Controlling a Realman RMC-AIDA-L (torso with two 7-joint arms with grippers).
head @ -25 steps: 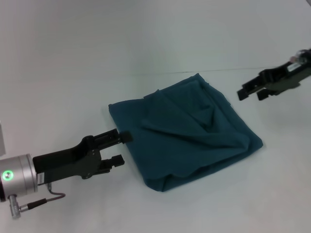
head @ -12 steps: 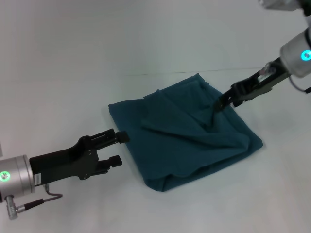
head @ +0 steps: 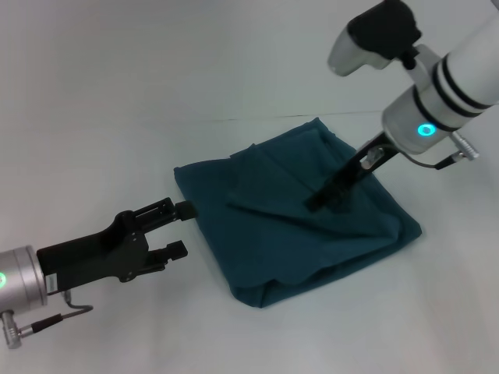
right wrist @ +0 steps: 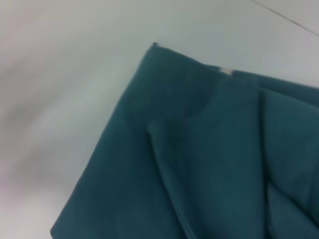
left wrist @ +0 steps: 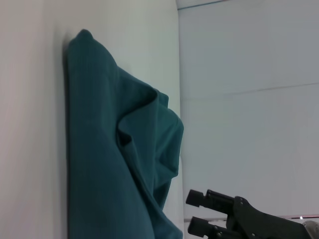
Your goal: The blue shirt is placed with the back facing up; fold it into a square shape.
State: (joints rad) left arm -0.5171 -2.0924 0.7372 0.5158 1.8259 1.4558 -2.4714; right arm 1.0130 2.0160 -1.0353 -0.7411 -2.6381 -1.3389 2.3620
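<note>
Right tool (head: 318, 199) reaches down over the blue shirt (head: 292, 218), bundled mid-worktop (head: 117, 117); its fingers are open, probably aiming at a raised crease. Left tool (head: 181, 228), fingers spread, waits beside the shirt's near-left edge.

head: high, looking down at counter (head: 117, 93) | left wrist: low, sidelong | right wrist: close overhead; all share blue shirt (head: 296, 218)

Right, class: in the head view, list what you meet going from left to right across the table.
left claw → blue shirt → right claw, over the shirt's right part
</note>
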